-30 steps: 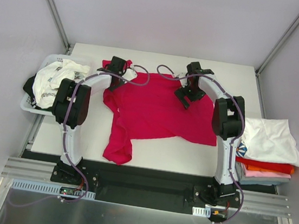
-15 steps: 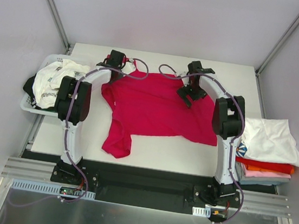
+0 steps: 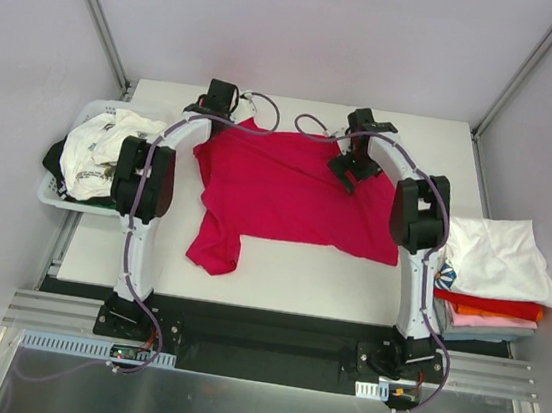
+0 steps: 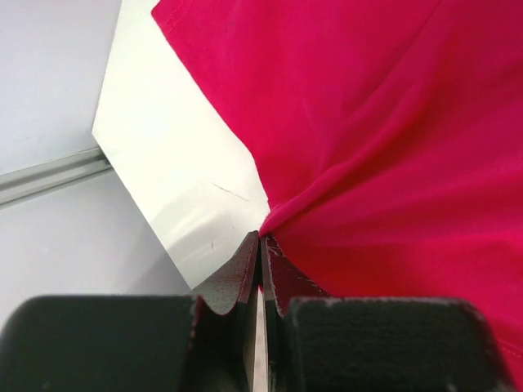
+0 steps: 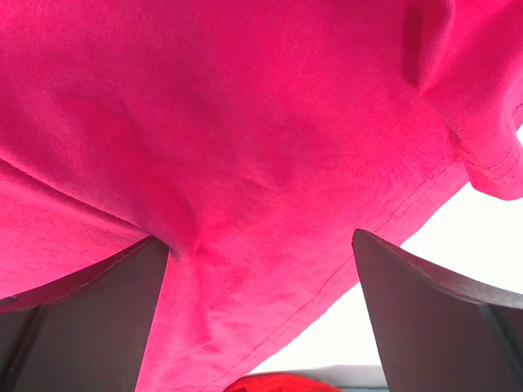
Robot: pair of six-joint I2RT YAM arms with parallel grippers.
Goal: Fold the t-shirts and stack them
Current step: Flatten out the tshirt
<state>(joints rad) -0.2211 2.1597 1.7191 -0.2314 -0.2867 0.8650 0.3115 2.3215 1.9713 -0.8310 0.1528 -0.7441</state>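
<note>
Crimson t-shirt [image 3: 288, 193] lies mostly spread across the table [image 3: 328, 278], with one part bunched at the near left. The left gripper [image 4: 260, 242] pinches its far-left edge tight, probably to pull the cloth flat. The right gripper [image 5: 260, 237] hovers over the fabric, spread wide and holding nothing. Folded shirts [image 3: 500, 256] sit stacked at the right.

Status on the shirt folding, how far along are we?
Done: a folded stack sits beside the right edge of the table, white on top. In hand: the crimson t-shirt lies spread on the table, not yet folded. The left gripper is shut on its far-left edge, and the right gripper hangs open over it. Left: fold this one, plus the white printed shirts crumpled in the basket.
</note>
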